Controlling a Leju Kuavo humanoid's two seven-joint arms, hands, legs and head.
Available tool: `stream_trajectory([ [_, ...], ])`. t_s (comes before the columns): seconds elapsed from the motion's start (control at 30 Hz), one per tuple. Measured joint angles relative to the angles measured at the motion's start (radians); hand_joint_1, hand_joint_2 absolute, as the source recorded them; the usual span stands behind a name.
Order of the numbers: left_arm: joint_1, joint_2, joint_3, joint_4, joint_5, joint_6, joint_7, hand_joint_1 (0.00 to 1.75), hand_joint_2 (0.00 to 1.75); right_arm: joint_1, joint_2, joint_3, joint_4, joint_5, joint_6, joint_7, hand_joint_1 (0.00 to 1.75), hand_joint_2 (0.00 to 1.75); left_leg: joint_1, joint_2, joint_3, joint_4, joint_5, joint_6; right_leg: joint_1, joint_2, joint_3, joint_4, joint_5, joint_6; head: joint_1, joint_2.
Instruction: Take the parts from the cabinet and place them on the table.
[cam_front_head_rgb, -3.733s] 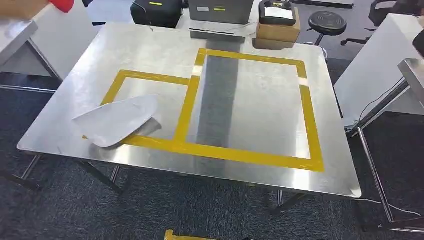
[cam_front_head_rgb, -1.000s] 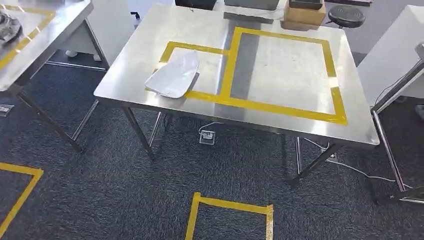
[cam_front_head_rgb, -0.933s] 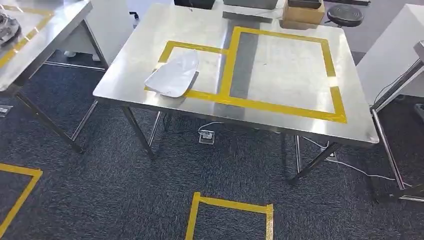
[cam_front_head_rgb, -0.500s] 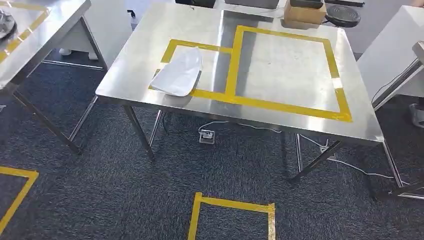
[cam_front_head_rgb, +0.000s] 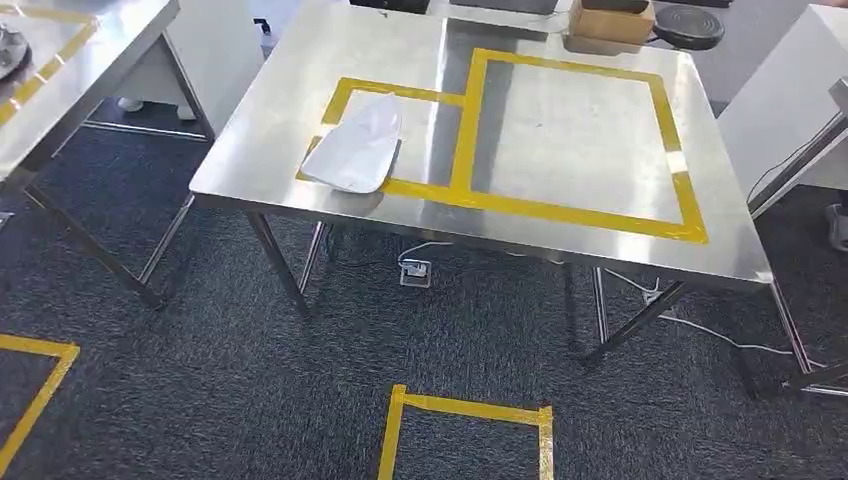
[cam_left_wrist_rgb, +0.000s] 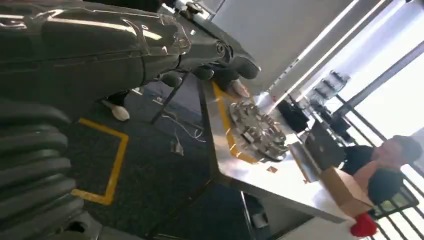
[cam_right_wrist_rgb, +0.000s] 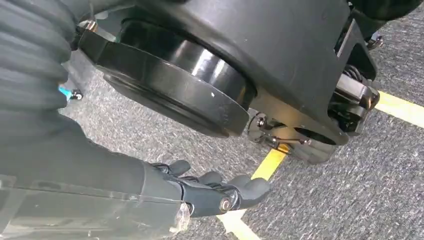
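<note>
Meanwhile, both the left hand (cam_left_wrist_rgb: 220, 62) and right hand (cam_right_wrist_rgb: 220, 192) hang empty, fingers loosely extended; one white part (cam_front_head_rgb: 358, 146) lies on the table (cam_front_head_rgb: 580, 120), so the robot should turn steadily toward the cabinet

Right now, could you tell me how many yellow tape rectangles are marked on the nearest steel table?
2: a small yellow tape rectangle on the steel table's left part, holding the white curved part, and a large yellow tape rectangle adjoining it on the right.
</note>
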Motion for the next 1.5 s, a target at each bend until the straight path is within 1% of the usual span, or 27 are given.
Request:
stream_trajectory([
  [0.1,0.031,-0.034,-0.001,0.068,0.031,-0.007,-0.019,0.0,1.75,0.0,0.0,0.0,0.0,-0.005,0.0,0.002,0.0,1.75,-0.002,0.004,0.002,0.0,0.0,0.0,-0.002,0.002,0.001,-0.001,-0.001,0.011,-0.001,0.0],
  [0.2,0.049,-0.085,-0.009,0.182,0.083,0.024,-0.125,0.0,1.75,0.0,-0.001,0.0,0.0,-0.016,0.003,0.009,0.0,1.75,-0.001,0.007,0.003,-0.001,-0.001,0.0,-0.002,0.004,0.0,-0.002,-0.001,0.013,-0.002,0.0],
  [0.23,0.051,-0.101,-0.014,0.225,0.108,0.027,-0.155,0.0,1.75,0.0,-0.001,0.0,0.0,-0.018,0.003,0.012,0.0,0.0,-0.001,0.007,0.004,-0.002,-0.001,0.0,-0.002,0.005,0.001,-0.002,-0.002,0.013,-0.002,0.0],
  [0.37,0.041,-0.178,-0.072,0.428,0.193,0.027,-0.26,0.0,1.75,0.001,-0.002,0.001,0.0,-0.032,-0.005,0.023,0.0,0.0,-0.002,0.007,0.005,-0.003,-0.001,0.0,-0.003,0.006,0.001,-0.003,-0.001,0.016,-0.005,0.0],
  [0.43,0.005,-0.233,-0.12,0.555,0.26,0.016,-0.338,0.0,1.75,0.001,-0.004,0.001,0.0,-0.047,-0.016,0.01,0.0,0.0,-0.002,0.004,0.004,-0.003,-0.001,0.0,-0.003,0.005,0.001,-0.003,-0.002,0.017,-0.005,0.0],
  [0.5,-0.05,-0.288,-0.172,0.713,0.332,0.002,-0.426,0.0,1.75,-0.001,-0.006,0.002,0.0,-0.055,-0.023,-0.002,0.0,0.0,-0.003,0.002,0.005,-0.003,-0.001,0.0,-0.004,0.004,0.002,-0.003,-0.002,0.017,-0.005,0.0],
  [0.57,-0.089,-0.347,-0.227,0.867,0.382,-0.04,-0.457,0.0,1.75,-0.002,-0.006,0.002,0.0,-0.062,-0.032,-0.005,0.0,0.0,-0.003,0.002,0.005,-0.003,-0.001,0.0,-0.005,0.005,0.002,-0.003,-0.002,0.017,-0.007,0.0],
  [0.63,-0.128,-0.4,-0.272,0.995,0.402,-0.084,-0.443,0.0,1.75,0.0,-0.008,0.003,0.0,-0.069,-0.042,-0.008,0.0,0.0,-0.003,0.001,0.005,-0.003,-0.001,0.0,-0.005,0.004,0.002,-0.003,-0.001,0.018,-0.006,0.0],
  [0.7,-0.164,-0.455,-0.315,1.12,0.408,-0.142,-0.396,0.0,1.75,-0.001,-0.012,0.006,0.0,-0.07,-0.049,-0.012,0.0,0.0,-0.005,-0.003,0.004,-0.003,-0.001,0.0,-0.006,0.003,0.002,-0.003,-0.001,0.018,-0.006,0.0],
  [0.77,-0.188,-0.496,-0.351,1.221,0.409,-0.162,-0.38,0.0,1.75,-0.002,-0.016,0.008,0.0,-0.07,-0.053,-0.013,0.0,0.0,-0.007,-0.005,0.004,-0.001,-0.002,0.002,-0.007,0.003,0.003,-0.006,0.0,0.019,-0.005,0.0],
  [0.8,-0.202,-0.512,-0.365,1.266,0.409,-0.17,-0.371,0.0,1.75,-0.001,-0.016,0.009,0.0,-0.07,-0.053,-0.013,0.0,0.0,-0.011,-0.008,0.005,0.0,-0.004,0.012,-0.012,0.003,0.005,-0.015,0.004,0.04,-0.005,0.0],
  [0.83,-0.214,-0.528,-0.379,1.307,0.409,-0.185,-0.358,0.0,1.75,0.0,-0.018,0.01,0.0,-0.07,-0.054,-0.013,0.0,0.0,-0.012,-0.008,0.005,-0.003,-0.002,0.015,-0.013,0.005,0.006,-0.02,0.006,0.05,-0.009,0.0],
  [0.9,-0.235,-0.559,-0.406,1.376,0.404,-0.241,-0.295,0.0,1.75,-0.001,-0.026,0.01,0.0,-0.067,-0.055,-0.012,0.0,0.0,-0.003,-0.004,0.014,-0.027,0.009,0.031,-0.014,0.001,0.004,-0.012,-0.004,0.059,-0.01,0.0],
  [0.93,-0.242,-0.581,-0.421,1.409,0.398,-0.265,-0.268,0.0,1.75,-0.001,-0.033,0.011,0.0,-0.066,-0.055,-0.01,0.0,0.0,-0.004,-0.002,0.02,-0.033,0.011,0.034,-0.012,-0.003,-0.01,0.022,-0.024,0.06,-0.007,0.0],
  [1.03,-0.256,-0.637,-0.463,1.489,0.381,-0.304,-0.202,0.0,1.75,0.0,-0.045,0.011,0.0,-0.065,-0.056,0.01,0.0,0.0,-0.007,0.008,0.024,-0.034,0.008,0.039,-0.013,-0.003,-0.128,0.25,-0.118,0.062,-0.001,0.0],
  [1.07,-0.259,-0.66,-0.48,1.514,0.37,-0.321,-0.184,0.0,1.75,0.002,-0.051,0.011,0.0,-0.063,-0.056,0.019,0.0,0.0,-0.009,0.011,0.026,-0.034,0.006,0.04,-0.012,-0.003,-0.155,0.293,-0.12,0.061,0.0,0.0],
  [1.1,-0.261,-0.677,-0.494,1.535,0.357,-0.339,-0.168,0.0,1.75,0.003,-0.056,0.012,0.0,-0.063,-0.057,0.025,0.0,0.0,-0.01,0.015,0.031,-0.033,0.002,0.04,-0.012,-0.004,-0.154,0.282,-0.096,0.058,0.0,0.0],
  [1.13,-0.263,-0.693,-0.51,1.552,0.344,-0.357,-0.154,0.0,1.75,0.004,-0.062,0.012,0.0,-0.064,-0.058,0.03,0.0,0.0,-0.011,0.02,0.037,-0.033,-0.002,0.039,-0.011,-0.006,-0.137,0.234,-0.053,0.054,0.001,0.0],
  [1.17,-0.264,-0.707,-0.525,1.566,0.331,-0.371,-0.142,0.0,1.75,0.003,-0.068,0.012,0.0,-0.067,-0.061,0.031,0.0,0.0,-0.012,0.027,0.046,-0.033,-0.006,0.036,-0.01,-0.014,-0.103,0.152,0.002,0.047,0.004,0.0],
  [1.2,-0.265,-0.721,-0.54,1.578,0.319,-0.386,-0.131,0.0,1.75,0.001,-0.073,0.012,0.0,-0.069,-0.064,0.032,0.0,0.0,-0.013,0.036,0.055,-0.034,-0.013,0.033,-0.007,-0.039,-0.067,0.064,0.051,0.039,0.007,0.0],
  [1.23,-0.265,-0.735,-0.557,1.589,0.303,-0.401,-0.12,0.0,1.75,-0.002,-0.077,0.012,0.0,-0.074,-0.066,0.033,0.0,0.0,-0.017,0.047,0.058,-0.036,-0.018,0.029,0.004,-0.087,-0.047,0.027,0.045,0.032,0.009,0.0],
  [1.27,-0.266,-0.745,-0.572,1.6,0.293,-0.411,-0.114,0.0,1.75,-0.009,-0.081,0.012,0.0,-0.078,-0.069,0.034,0.0,0.0,-0.022,0.058,0.063,-0.032,-0.024,0.021,0.01,-0.088,-0.041,0.002,0.042,0.026,0.012,0.0],
  [1.37,-0.275,-0.766,-0.615,1.627,0.274,-0.412,-0.126,0.0,1.75,-0.007,-0.087,0.011,-0.002,-0.087,-0.078,0.035,0.0,0.0,-0.024,0.103,0.073,-0.044,-0.026,0.01,0.008,-0.048,-0.044,-0.002,0.043,0.017,0.003,0.0],
  [1.4,-0.279,-0.77,-0.628,1.63,0.274,-0.406,-0.14,0.0,1.75,-0.003,-0.087,0.012,-0.002,-0.091,-0.08,0.034,0.0,0.0,-0.028,0.109,0.083,-0.049,-0.031,0.004,0.001,-0.037,-0.037,-0.014,0.047,0.013,0.004,0.0],
  [1.43,-0.285,-0.774,-0.639,1.635,0.274,-0.401,-0.154,0.0,1.75,0.001,-0.087,0.012,-0.002,-0.092,-0.082,0.025,0.0,0.0,-0.023,0.036,0.076,-0.027,-0.054,-0.005,-0.006,-0.031,-0.031,-0.023,0.052,0.008,-0.002,0.0],
  [1.47,-0.288,-0.78,-0.651,1.642,0.274,-0.394,-0.167,0.0,1.75,-0.001,-0.089,0.012,-0.002,-0.093,-0.084,0.016,0.0,0.0,-0.02,-0.002,0.046,0.032,-0.088,-0.009,-0.011,-0.02,-0.031,-0.026,0.055,0.003,-0.01,0.0],
  [1.5,-0.29,-0.781,-0.663,1.651,0.274,-0.385,-0.18,0.0,1.75,-0.004,-0.088,0.011,-0.003,-0.092,-0.085,0.005,0.0,0.0,-0.015,-0.015,0.006,0.112,-0.123,-0.014,-0.012,-0.006,-0.032,-0.026,0.055,0.003,-0.019,0.0],
])
